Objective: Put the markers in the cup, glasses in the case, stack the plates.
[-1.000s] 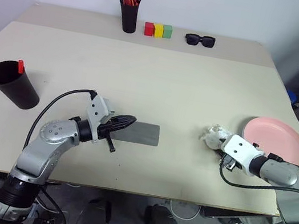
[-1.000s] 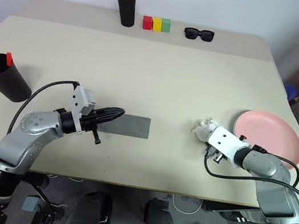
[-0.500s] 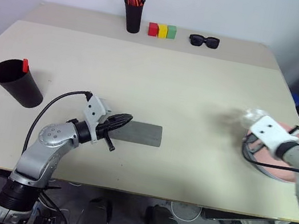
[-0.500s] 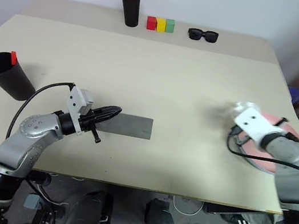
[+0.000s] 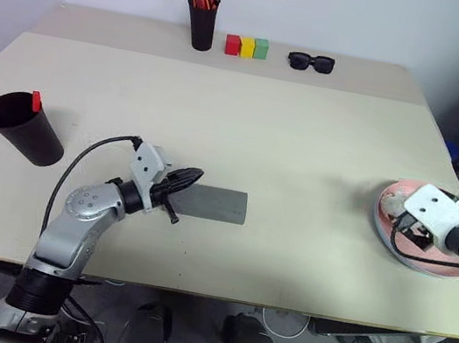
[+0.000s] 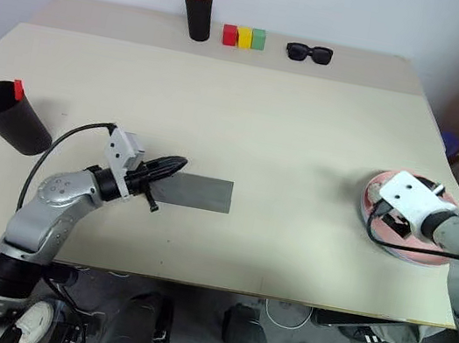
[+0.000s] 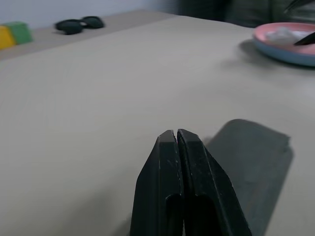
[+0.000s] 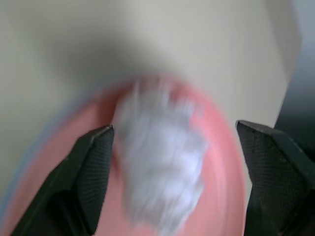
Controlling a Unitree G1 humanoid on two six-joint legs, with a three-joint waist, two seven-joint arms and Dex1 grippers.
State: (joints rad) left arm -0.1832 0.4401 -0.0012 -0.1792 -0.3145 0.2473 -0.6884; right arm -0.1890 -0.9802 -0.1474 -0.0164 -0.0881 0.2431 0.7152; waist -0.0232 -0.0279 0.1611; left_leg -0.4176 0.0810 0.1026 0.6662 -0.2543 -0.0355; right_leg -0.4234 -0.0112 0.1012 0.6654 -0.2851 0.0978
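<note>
The grey case [image 5: 215, 204] lies closed near the table's front, left of the middle. My left gripper [image 5: 192, 175] is shut, its fingertips at the case's left end. The large black cup [image 5: 22, 128] stands at the far left, and a marker's red cap [image 5: 35, 101] sticks out of its rim. At the right edge the pink plate [image 5: 436, 261] rests on the light blue plate [image 7: 295, 58]. My right gripper [image 8: 172, 130] hangs open over them, its fingers [image 8: 93, 167] wide apart. A crumpled white wad [image 8: 160, 162] lies on the pink plate between them. The glasses are at the far edge.
Along the far edge stand a small black cup of orange-red pens [image 5: 201, 24], red, yellow and green blocks [image 5: 246, 47] and black sunglasses [image 5: 308, 61]. The plates sit close to the table's right edge.
My right arm carried the white wad up and to the right, from the table to above the pink plate, then opened; the wad now lies on the plate. The left arm stayed put.
</note>
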